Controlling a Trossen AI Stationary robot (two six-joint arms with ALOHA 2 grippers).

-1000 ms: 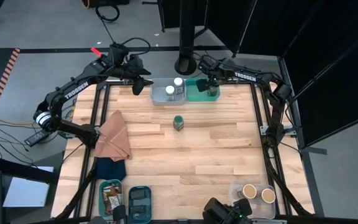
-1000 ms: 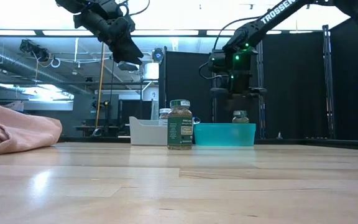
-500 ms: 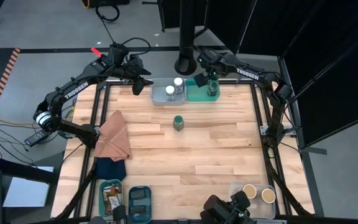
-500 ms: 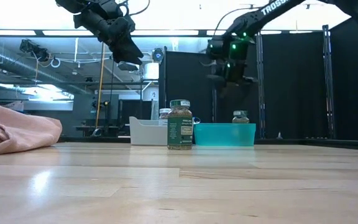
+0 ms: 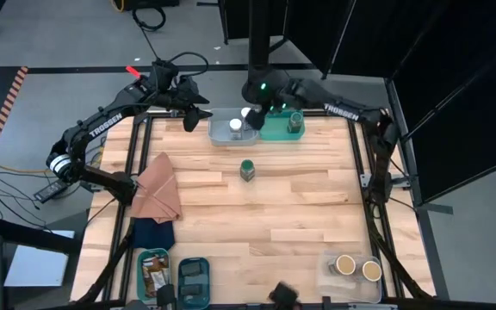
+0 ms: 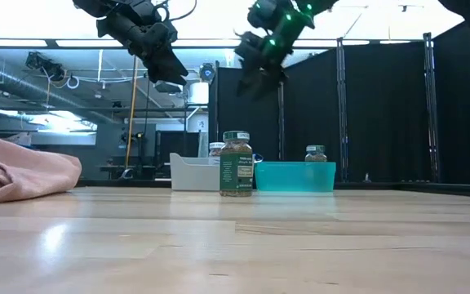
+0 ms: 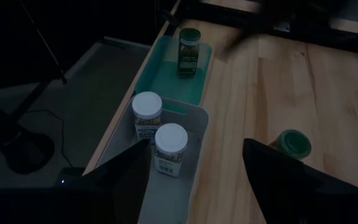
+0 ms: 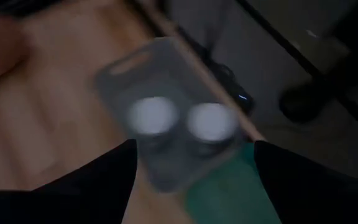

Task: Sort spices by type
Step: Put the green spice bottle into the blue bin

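Note:
One green-lidded jar (image 5: 247,170) stands alone on its base mid-table. A grey bin (image 5: 220,133) at the far edge holds two white-lidded jars (image 7: 162,142). The teal bin (image 5: 275,132) beside it holds another green-lidded jar (image 5: 295,121), upright. My right gripper (image 5: 254,116) hangs open and empty high above the grey bin, with its fingers spread wide in the right wrist view (image 8: 194,149). My left gripper (image 5: 198,112) waits open and empty in the air just left of the grey bin (image 7: 194,155).
A brown cloth (image 5: 158,189) and a dark blue cloth (image 5: 153,232) lie at the table's left. Two small bins (image 5: 172,274) sit at the near edge, and a clear bin (image 5: 324,260) with two tan-topped jars sits near right. The middle boards are bare wood.
My right gripper has risen from just above the green-lidded jar in the teal bin and swung toward the table's left, rolling as it went, until it hangs over the grey bin. That jar stays upright in the teal bin.

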